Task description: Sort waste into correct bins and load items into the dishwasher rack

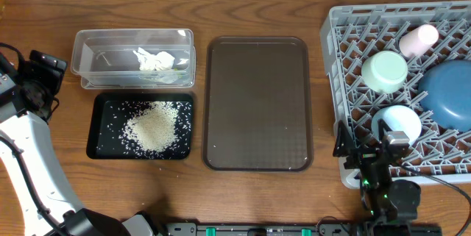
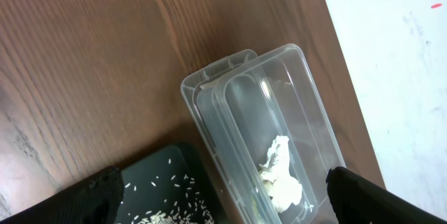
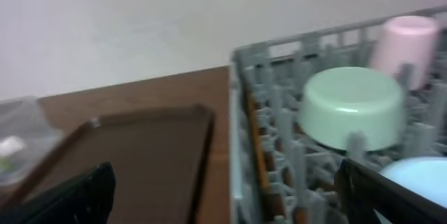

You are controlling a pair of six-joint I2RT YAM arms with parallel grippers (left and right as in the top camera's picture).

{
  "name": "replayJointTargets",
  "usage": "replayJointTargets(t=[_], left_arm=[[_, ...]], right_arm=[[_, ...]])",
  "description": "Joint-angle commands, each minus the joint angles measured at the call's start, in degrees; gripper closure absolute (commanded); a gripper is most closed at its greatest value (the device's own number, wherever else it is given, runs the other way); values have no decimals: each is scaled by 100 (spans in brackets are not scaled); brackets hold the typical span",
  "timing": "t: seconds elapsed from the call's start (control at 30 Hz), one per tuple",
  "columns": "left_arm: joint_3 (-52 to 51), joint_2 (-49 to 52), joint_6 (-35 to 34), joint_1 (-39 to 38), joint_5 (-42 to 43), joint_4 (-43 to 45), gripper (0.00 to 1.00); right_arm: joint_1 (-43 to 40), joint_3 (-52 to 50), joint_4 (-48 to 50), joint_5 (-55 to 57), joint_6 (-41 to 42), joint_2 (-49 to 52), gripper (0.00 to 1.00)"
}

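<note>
The clear tub [image 1: 88,52] holds the crumpled paper scrap [image 1: 154,59]; the packet is not clearly visible. The black tray [image 1: 103,137] holds the rice heap [image 1: 154,126]. The grey rack [image 1: 331,81] holds the pink cup [image 1: 418,40], mint bowl [image 1: 384,70], dark-blue bowl [image 1: 449,93] and light-blue bowl [image 1: 401,122]. My left gripper [image 1: 43,76] is open and empty, left of the tub; its wrist view shows the tub [image 2: 237,105], paper [image 2: 279,175] and tray [image 2: 160,175]. My right gripper [image 1: 368,159] is open and empty at the rack's front left edge [image 3: 251,63], near the light-blue bowl.
A large flat brown serving tray [image 1: 257,104] lies between the bins and the rack, with nothing on it. It also shows in the right wrist view [image 3: 140,161]. The table's far edge runs just behind the tub and the rack.
</note>
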Motion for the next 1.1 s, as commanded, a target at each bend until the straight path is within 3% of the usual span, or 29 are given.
replayJointTargets(t=[0.0, 0.13, 1.07], left_arm=[[-9, 17, -7, 15, -74, -2, 5], [-9, 17, -7, 15, -74, -2, 5], [-9, 17, -7, 15, -74, 0, 5]], right_arm=[[44, -7, -59, 457, -442, -46, 1], [44, -7, -66, 457, -898, -46, 1], [44, -7, -52, 435, -909, -46, 1]])
